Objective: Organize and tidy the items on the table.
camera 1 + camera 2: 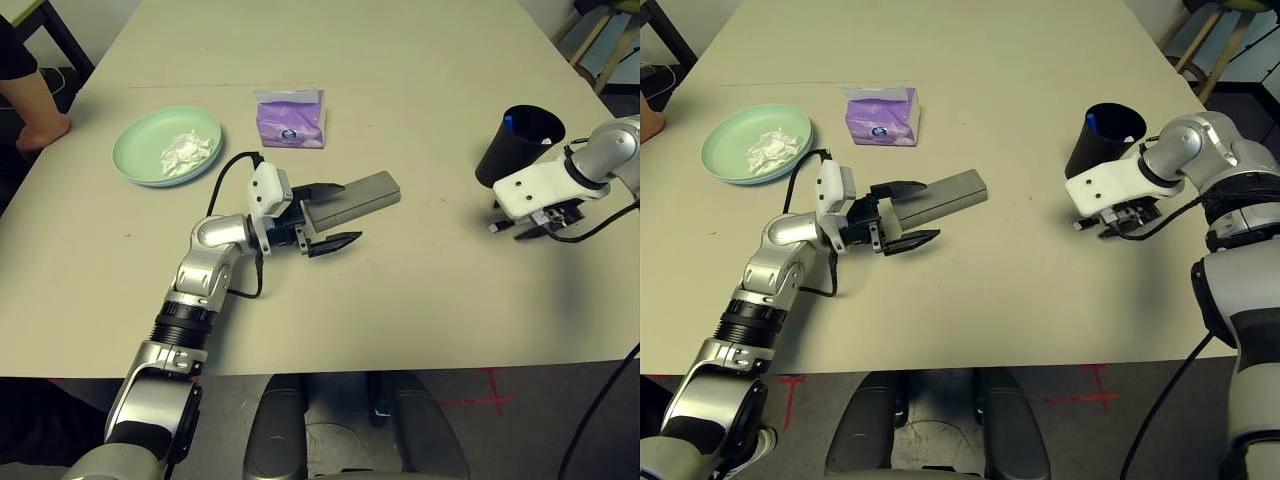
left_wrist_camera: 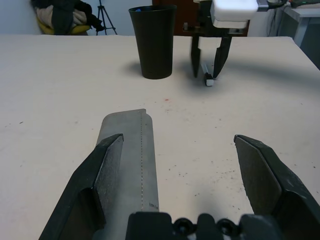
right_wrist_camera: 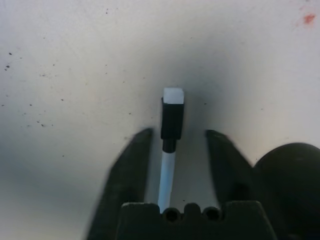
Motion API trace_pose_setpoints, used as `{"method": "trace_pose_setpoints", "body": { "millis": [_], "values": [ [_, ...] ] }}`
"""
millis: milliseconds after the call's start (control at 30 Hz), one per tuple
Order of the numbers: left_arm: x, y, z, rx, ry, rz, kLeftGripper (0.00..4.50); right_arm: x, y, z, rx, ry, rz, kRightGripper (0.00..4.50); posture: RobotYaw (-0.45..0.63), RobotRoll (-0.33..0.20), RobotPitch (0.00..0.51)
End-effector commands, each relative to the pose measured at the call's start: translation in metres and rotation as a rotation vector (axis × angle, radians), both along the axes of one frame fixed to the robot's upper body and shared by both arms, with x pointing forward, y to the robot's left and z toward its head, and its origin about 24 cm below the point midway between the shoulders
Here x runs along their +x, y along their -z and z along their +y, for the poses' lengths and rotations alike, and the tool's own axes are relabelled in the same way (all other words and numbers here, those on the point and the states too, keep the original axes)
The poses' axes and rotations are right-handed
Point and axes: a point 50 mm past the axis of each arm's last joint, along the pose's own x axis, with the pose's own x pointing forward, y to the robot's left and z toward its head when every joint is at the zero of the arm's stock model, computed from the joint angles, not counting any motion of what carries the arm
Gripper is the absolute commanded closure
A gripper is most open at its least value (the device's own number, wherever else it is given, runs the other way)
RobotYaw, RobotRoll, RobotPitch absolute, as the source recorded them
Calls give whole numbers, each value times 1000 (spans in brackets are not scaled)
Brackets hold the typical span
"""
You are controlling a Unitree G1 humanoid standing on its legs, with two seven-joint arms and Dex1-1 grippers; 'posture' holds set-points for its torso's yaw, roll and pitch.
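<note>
R gripper (image 3: 174, 150) straddles a marker (image 3: 170, 150) by the cup (image 1: 520, 143), near the table's (image 1: 400, 60) right edge; jaws apart, not yet clamped.
Best to close square on the barrel, lift straight, clear the cup rim w/o tipping it. L gripper (image 1: 328, 215) open, one finger along the case (image 1: 355, 198) mid-table. Plate (image 1: 150, 140) w/ tissue (image 1: 188, 150) and tissue pack (image 1: 290, 118) sit farther back on the left. Smooth beige top; someone's arm (image 1: 35, 110) at the left edge.
</note>
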Motion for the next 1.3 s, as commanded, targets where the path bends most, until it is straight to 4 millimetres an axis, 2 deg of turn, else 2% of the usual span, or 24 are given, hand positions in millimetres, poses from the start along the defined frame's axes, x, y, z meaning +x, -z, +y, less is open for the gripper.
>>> {"method": "trace_pose_setpoints", "body": {
  "millis": [33,67,333,500,533,633,767,900,1133,1300],
  "values": [
    [-2,-2,-2,-5,10,-6,0,-2,2,-2,-23,0,31,3865,200,0,225],
    [-1,-2,-2,-5,9,-7,0,-2,2,-2,-24,-1,33,4104,200,0,224],
    [2,-4,0,0,1,-13,0,-3,-2,-4,0,25,60,4101,197,0,204],
    [4,-4,1,4,-4,-16,0,-1,-16,1,155,73,86,4101,191,0,188],
    [5,-4,1,5,-4,-16,0,0,-21,3,208,92,86,4101,188,0,178],
    [7,-5,2,10,-5,-20,0,7,-40,15,521,183,78,4101,176,0,163],
    [8,-4,2,12,0,-18,0,4,-53,23,832,210,123,4101,154,0,145],
    [10,-4,3,25,12,-13,0,-3,-53,26,1069,235,152,4101,136,0,134],
    [16,-9,1,27,32,-27,0,-13,-44,34,1462,343,-2,4101,114,0,121],
    [19,-11,0,28,40,-31,0,-21,-37,44,1641,396,-87,4101,94,0,112]
  ]
}}
